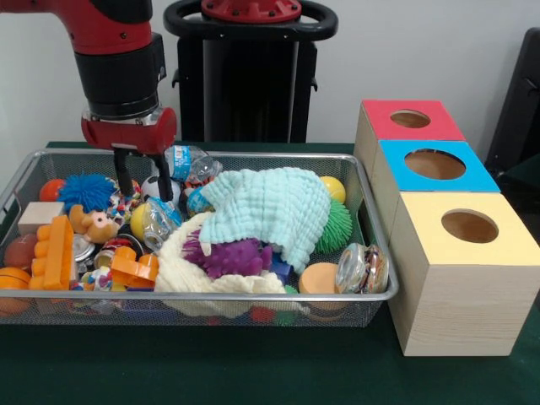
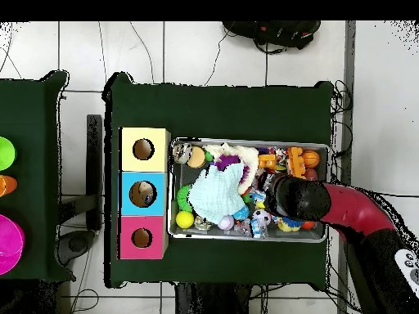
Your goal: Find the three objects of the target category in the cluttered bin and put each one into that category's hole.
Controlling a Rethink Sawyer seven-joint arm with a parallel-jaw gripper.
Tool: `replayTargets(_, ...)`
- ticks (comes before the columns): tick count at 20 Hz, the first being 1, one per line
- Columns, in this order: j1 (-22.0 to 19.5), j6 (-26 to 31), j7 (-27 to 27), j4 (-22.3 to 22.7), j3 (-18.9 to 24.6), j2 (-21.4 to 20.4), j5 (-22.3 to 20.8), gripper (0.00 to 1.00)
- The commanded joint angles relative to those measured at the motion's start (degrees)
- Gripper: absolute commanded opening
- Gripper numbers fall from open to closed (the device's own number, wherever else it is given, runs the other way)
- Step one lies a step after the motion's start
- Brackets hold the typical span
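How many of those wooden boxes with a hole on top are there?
3, in a row beside the wire mesh bin: yellow-topped wooden box nearest the camera, blue-topped wooden box in the middle, red-topped wooden box farthest.

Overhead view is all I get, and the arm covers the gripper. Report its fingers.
Observer: The gripper is open. Its two black fingers hang apart, and nothing seems clamped between them.
Operator: Give me what lies beside it.
Observer: In the front view, the blue spiky ball sits just to the picture's left of the fingers, and a clear bottle is to their right.
Operator: Now tell me what's under the cloth.
Observer: A purple spiky toy pokes out below the pale green cloth and rests on a cream fluffy piece.
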Motion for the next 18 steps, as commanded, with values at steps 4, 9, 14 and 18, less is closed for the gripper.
replayTargets(4, -3.0, -7.0, -4.8, 7.1, 3.1, 2.2, -5.5, 1.00)
replayTargets(9, -3.3, -9.4, -4.1, 7.7, 2.6, 3.5, -7.4, 1.00)
replayTargets(14, -2.6, -12.3, -2.3, 7.7, 1.6, 4.2, -9.3, 1.00)
replayTargets(18, -1.0, -15.7, 0.5, 7.8, -0.1, 5.4, -10.8, 1.00)
